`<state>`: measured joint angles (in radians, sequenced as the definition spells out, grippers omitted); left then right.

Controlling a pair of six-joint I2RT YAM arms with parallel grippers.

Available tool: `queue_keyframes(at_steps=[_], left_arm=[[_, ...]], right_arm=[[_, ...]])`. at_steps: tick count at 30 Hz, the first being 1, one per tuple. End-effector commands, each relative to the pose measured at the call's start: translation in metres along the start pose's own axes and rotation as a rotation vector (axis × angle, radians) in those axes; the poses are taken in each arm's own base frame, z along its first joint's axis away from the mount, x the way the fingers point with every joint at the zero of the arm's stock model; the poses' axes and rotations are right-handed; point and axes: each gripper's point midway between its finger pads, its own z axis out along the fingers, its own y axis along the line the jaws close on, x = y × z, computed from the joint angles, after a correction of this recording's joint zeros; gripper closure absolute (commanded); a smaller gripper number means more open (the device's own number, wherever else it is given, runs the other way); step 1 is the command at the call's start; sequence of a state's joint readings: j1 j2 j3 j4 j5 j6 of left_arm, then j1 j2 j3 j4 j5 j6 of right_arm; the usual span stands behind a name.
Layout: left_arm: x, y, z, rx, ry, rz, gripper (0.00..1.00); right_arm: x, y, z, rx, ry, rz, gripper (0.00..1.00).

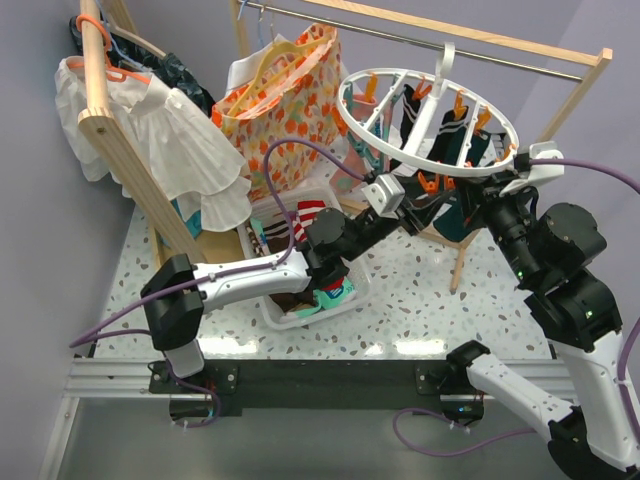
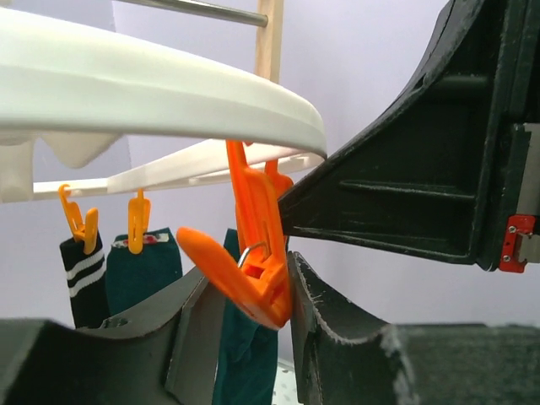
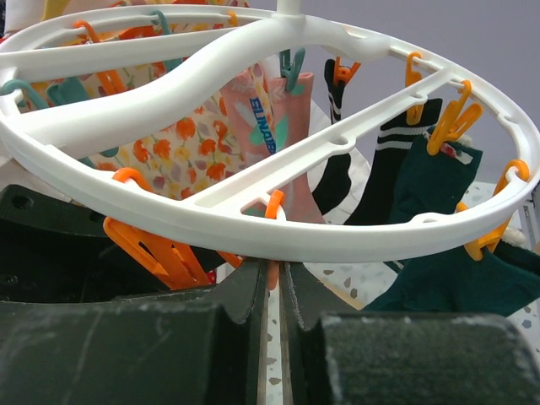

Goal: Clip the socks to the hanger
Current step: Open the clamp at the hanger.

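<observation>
A lilac wall backs a speckled worktop (image 1: 420, 300). A wooden rail frame (image 1: 560, 48) stands across its far side, with the round white hanger (image 3: 202, 221) hooked over it.

Only the overhead view takes in the white bin (image 1: 268, 318) under the left arm, where a red-and-white striped sock (image 1: 310, 212) and a teal one (image 1: 335, 296) lie. It also shows the flowered bag (image 1: 285, 95) and the white shirt (image 1: 170, 140) off to the left. The wrist views show what hangs from the ring: dark teal socks (image 3: 430, 181), a black sock with white stripes (image 3: 390, 164) and a pink one (image 3: 270, 126), each clipped up.

The left arm stretches from its base over the bin and up to the ring's near rim. The right arm folds back on itself and meets the same rim from the right.

The left tool (image 2: 249, 337) has its fingers partway apart on either side of an orange clip (image 2: 253, 270) dangling from the rim. They sit close against it, but I cannot tell whether they press it. The right tool (image 3: 274, 308) is closed just beneath the rim, with a sliver of orange in the slit between its fingers.
</observation>
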<state>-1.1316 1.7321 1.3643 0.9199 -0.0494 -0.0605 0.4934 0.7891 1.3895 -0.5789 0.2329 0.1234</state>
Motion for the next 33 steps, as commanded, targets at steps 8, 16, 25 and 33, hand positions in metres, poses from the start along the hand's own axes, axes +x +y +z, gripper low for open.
queue_keyframes(at_steps=[8, 16, 25, 33], left_arm=[[-0.017, 0.001, 0.009, 0.000, -0.071, -0.017, 0.57], [-0.018, 0.001, 0.008, -0.008, -0.068, -0.015, 0.88], [-0.014, 0.005, 0.005, -0.023, -0.054, -0.017, 0.95], [-0.014, 0.004, 0.005, -0.021, -0.048, -0.016, 0.96]], right_arm=[[0.005, 0.011, -0.004, -0.060, 0.028, 0.009, 0.98], [0.005, 0.011, -0.007, -0.063, 0.028, 0.015, 0.82], [0.005, 0.009, -0.021, -0.079, 0.035, -0.012, 0.49], [0.000, 0.010, -0.004, -0.059, -0.001, 0.007, 0.48]])
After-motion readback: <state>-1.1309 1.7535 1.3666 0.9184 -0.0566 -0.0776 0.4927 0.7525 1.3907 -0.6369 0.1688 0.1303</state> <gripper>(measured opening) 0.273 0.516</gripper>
